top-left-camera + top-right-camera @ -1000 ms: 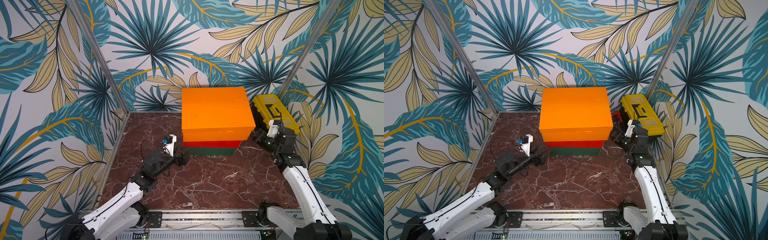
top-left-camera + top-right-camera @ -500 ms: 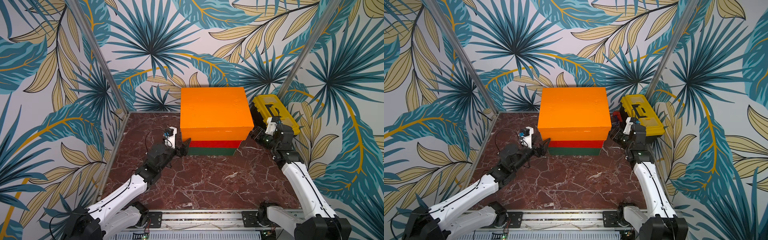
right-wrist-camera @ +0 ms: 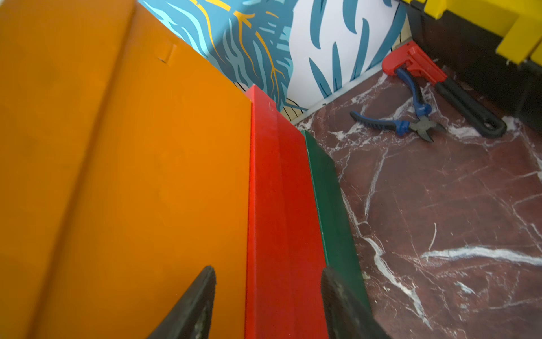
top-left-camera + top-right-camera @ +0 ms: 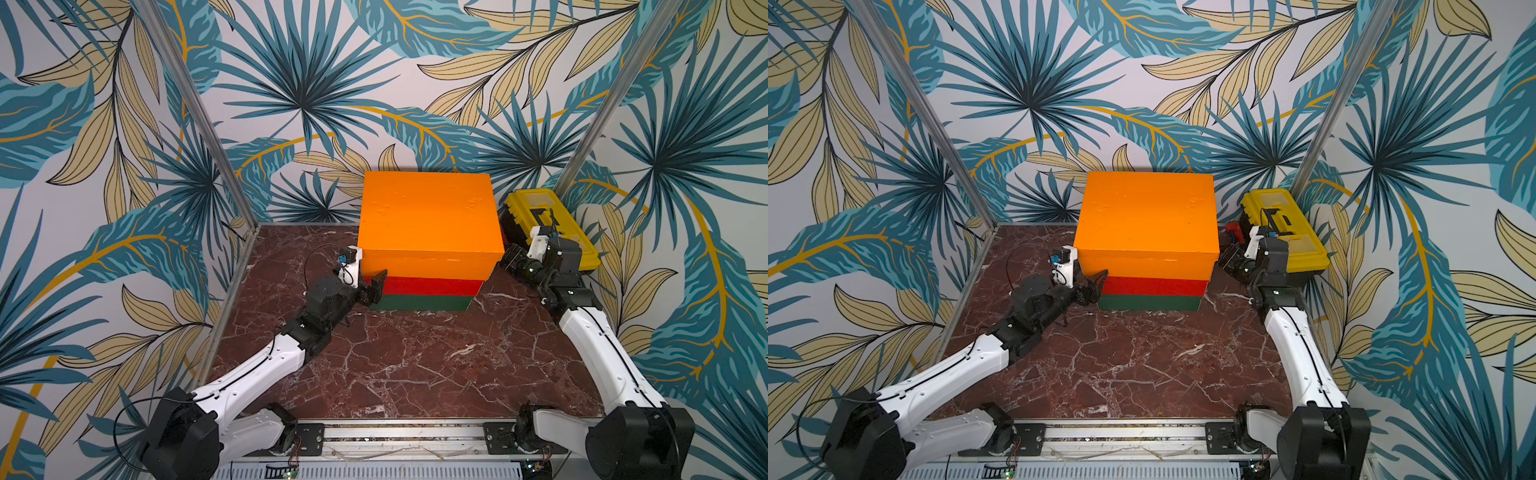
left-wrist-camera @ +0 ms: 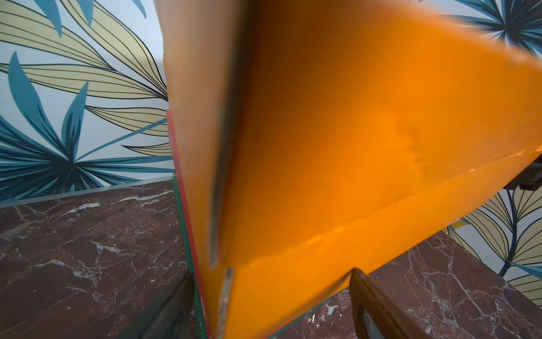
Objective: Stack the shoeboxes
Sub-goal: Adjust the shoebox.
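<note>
The orange box (image 4: pixel 428 216) sits on the red box (image 4: pixel 432 286), which sits on the green box (image 4: pixel 424 302), all stacked at the back of the desk (image 4: pixel 415 365). The left pincer (image 4: pixel 375 286) is open, its jaws straddling the stack's near left corner. The right pincer (image 3: pixel 268 270) is open too, its fingers spread at the stack's right side, near the toolbox (image 4: pixel 548 216).

The orange shoebox (image 4: pixel 428 216), the red shoebox (image 4: pixel 432 286) and the dark green shoebox (image 4: pixel 424 302) look like painted cardboard, matt and a little uneven (small dents show on the orange lid). The table (image 4: pixel 415 365) is smooth, faintly glossy red-brown marble. The toolbox (image 4: pixel 519 208) is shiny hard plastic.
</note>
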